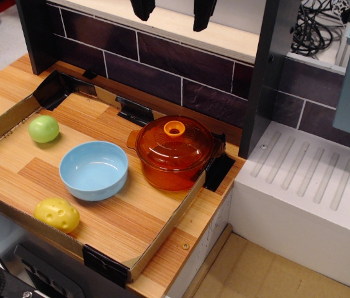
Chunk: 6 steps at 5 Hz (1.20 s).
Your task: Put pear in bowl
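The gripper point(173, 12) hangs at the very top of the view, above the tiled back wall point(162, 68), and only its two dark fingertips show — they stand well apart with nothing between them.

Below it, a wooden desk point(119, 217) is fenced by a low cardboard rim point(169, 226) held with black clips at the corners. The pear point(43, 128), a smooth light-green ball, sits on the wood toward the far left side of the fenced area, near the cardboard edge and clear of everything else. The bowl point(94, 170), light blue and glossy inside, stands upright in the middle of the desk, apart from the pear, with nothing in it.

Just to the right of the bowl is an orange see-through pot point(175, 152) with its lid on and a round knob on top — its side comes close to the bowl's rim. A yellow dimpled lump point(57, 215) lies near the front edge, in front of the bowl. To the right, a white ridged drainboard point(311, 180) sits beside the desk.
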Each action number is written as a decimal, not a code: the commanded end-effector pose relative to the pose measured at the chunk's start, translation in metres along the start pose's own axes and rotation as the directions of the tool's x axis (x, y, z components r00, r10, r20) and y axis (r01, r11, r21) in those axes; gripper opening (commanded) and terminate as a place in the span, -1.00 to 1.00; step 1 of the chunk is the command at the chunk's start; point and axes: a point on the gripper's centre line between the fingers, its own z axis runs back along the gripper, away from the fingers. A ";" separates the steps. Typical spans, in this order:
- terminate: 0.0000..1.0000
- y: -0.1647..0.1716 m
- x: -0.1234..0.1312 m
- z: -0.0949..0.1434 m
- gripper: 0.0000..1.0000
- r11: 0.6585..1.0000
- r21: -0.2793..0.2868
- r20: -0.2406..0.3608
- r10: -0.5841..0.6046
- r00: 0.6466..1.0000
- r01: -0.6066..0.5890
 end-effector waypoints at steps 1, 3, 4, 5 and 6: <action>-1.00 0.000 0.000 0.000 1.00 1.000 0.000 0.000 0.000 1.000 0.000; -1.00 0.045 -0.015 -0.004 1.00 0.939 -0.073 0.038 0.339 0.940 -0.335; -1.00 0.078 -0.026 -0.011 1.00 0.819 -0.148 0.077 0.569 0.819 -0.555; -1.00 0.099 -0.043 -0.033 1.00 0.733 -0.124 0.123 0.680 0.723 -0.668; -1.00 0.114 -0.049 -0.049 1.00 0.650 -0.088 0.061 0.760 0.647 -0.755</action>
